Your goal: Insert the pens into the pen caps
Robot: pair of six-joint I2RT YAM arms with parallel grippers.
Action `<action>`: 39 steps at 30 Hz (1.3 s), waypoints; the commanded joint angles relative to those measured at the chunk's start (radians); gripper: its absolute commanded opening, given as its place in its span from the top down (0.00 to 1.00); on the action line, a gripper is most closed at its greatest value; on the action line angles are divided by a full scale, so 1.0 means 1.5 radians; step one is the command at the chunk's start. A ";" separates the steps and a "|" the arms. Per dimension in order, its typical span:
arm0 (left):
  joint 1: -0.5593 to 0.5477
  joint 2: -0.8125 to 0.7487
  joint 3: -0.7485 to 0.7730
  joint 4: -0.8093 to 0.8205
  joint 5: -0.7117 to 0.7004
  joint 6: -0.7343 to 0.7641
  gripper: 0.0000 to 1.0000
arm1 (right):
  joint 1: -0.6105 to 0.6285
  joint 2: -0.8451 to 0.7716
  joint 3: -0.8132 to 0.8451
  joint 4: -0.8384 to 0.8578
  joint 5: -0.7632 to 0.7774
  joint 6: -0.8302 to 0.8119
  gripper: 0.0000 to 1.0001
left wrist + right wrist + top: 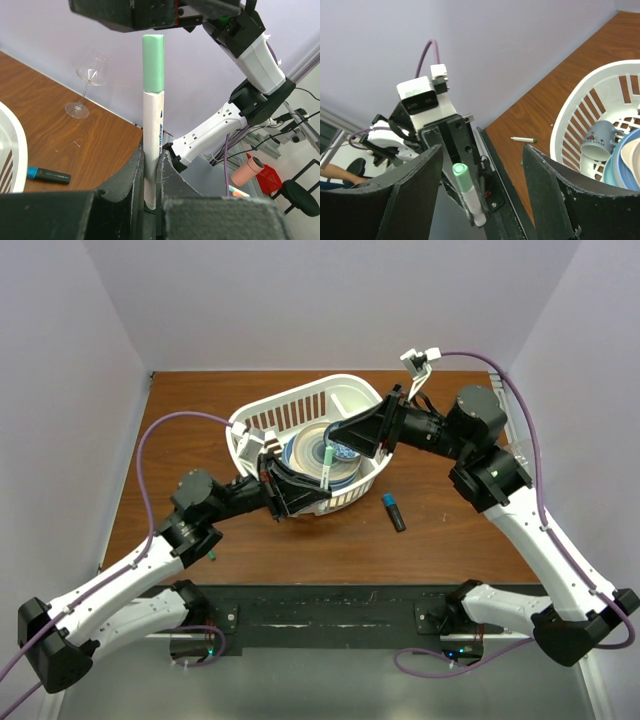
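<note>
My left gripper [312, 483] [151, 156] is shut on a white pen [153, 127] and holds it upright over the basket. A light green cap [153, 55] [327, 457] sits on the pen's top end. My right gripper [340, 443] [482, 150] hangs just above that end, open, its jaws wide apart and touching nothing. The capped pen [467, 192] shows between them, farther off. A black marker with a blue end [393, 511] [48, 174] lies on the table right of the basket. Another white pen with a green tip [523, 139] lies near the table's front edge.
A white basket [300, 400] [570, 115] in mid-table holds stacked plates [305, 452] and a mug [600, 145]. A wine glass [87, 80] stands near the right table edge. A small green piece [213, 557] lies by the left arm.
</note>
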 commanded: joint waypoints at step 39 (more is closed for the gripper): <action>0.003 0.091 0.120 -0.019 -0.066 0.069 1.00 | 0.122 -0.075 -0.128 -0.121 0.074 -0.054 1.00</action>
